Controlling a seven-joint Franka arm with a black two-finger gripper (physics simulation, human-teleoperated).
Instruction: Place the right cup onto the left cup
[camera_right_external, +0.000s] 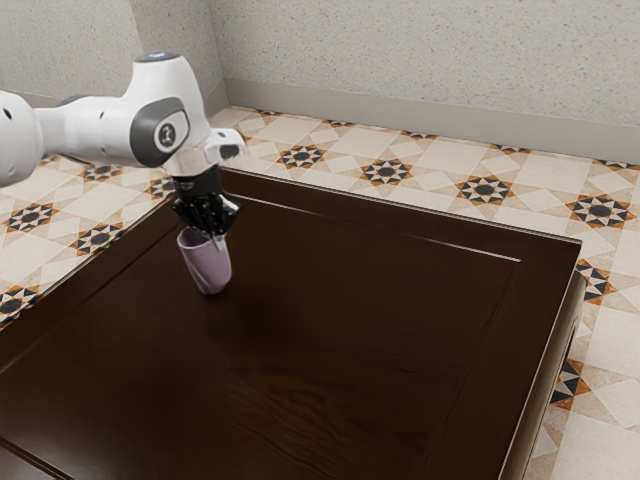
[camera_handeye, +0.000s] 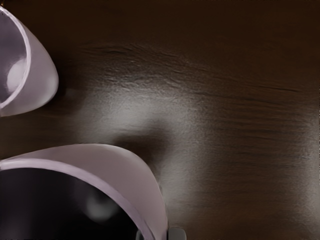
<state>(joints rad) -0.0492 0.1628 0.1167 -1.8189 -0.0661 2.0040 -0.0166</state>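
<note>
One upright cup (camera_right_external: 208, 268); mouth up

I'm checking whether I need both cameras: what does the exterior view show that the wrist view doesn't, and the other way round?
Exterior view: the white robot arm, patterned tile floor and speckled wall.
Wrist view: a second lilac cup, standing apart from the held cup.
Both: the held cup with the jaws at its rim, and the dark wooden tabletop.

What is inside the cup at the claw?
The cup looks dark inside, with a pale shine. Its bottom cannot be made out; in the exterior view, the wall covers it.
</note>
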